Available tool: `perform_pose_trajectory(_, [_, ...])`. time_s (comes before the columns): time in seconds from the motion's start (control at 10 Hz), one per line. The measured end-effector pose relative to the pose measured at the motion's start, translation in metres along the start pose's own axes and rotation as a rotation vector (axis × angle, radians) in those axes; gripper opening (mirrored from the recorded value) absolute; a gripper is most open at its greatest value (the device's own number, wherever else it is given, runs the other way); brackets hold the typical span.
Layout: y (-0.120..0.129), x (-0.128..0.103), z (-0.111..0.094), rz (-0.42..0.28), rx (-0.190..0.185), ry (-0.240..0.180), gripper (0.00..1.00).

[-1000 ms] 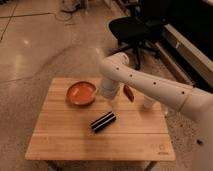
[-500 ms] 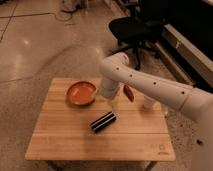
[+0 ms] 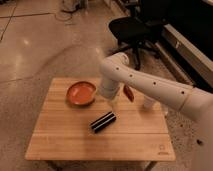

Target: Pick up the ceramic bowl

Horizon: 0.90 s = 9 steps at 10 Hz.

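Bench [image 3: 55, 135]: pale wooden slatted top on a polished speckled floor, carrying all the items below.

Ceramic bowl [image 3: 81, 93]: shallow, round, orange-red, with a glossy inside and a darker rim. It sits upright on the bench in the rear left-of-centre part of the top. Nothing lies in it.

Black striped cylinder [image 3: 103, 121]: lies on its side near the middle of the bench, set diagonally. It is in front of the bowl and to its right, apart from it.

Gripper [image 3: 112, 101]: at the lower end of the white arm, well above the bench. It is just right of the bowl's right edge and above the far end of the cylinder. The wrist covers most of it, but it is released; whether it touches the bowl cannot be told.

Arm [image 3: 150, 85]: white and jointed, entering from the right edge. It rises to an elbow behind the bowl and then drops toward the bench.

Small reddish-brown oval item [image 3: 129, 93]: just right of the wrist, tilted and partly masked by the arm.

Black office chair [image 3: 132, 27]: on the floor behind the bench, well apart from it.
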Motion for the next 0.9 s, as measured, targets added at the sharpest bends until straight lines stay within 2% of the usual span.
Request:
perform_pose_trajectory(0.2, [-0.023,0.020,0.015,-0.026,0.021,0.040,0.80])
perform_pose_trajectory(0.6, [-0.060,0.057,0.045,-0.089,0.078,0.077,0.80])
perform_pose_trajectory(0.7, [-0.067,0.065,0.056,-0.111,0.082,0.082,0.80])
perform_pose_trajectory(0.9, [-0.071,0.076,0.073,-0.141,0.063,0.087,0.80])
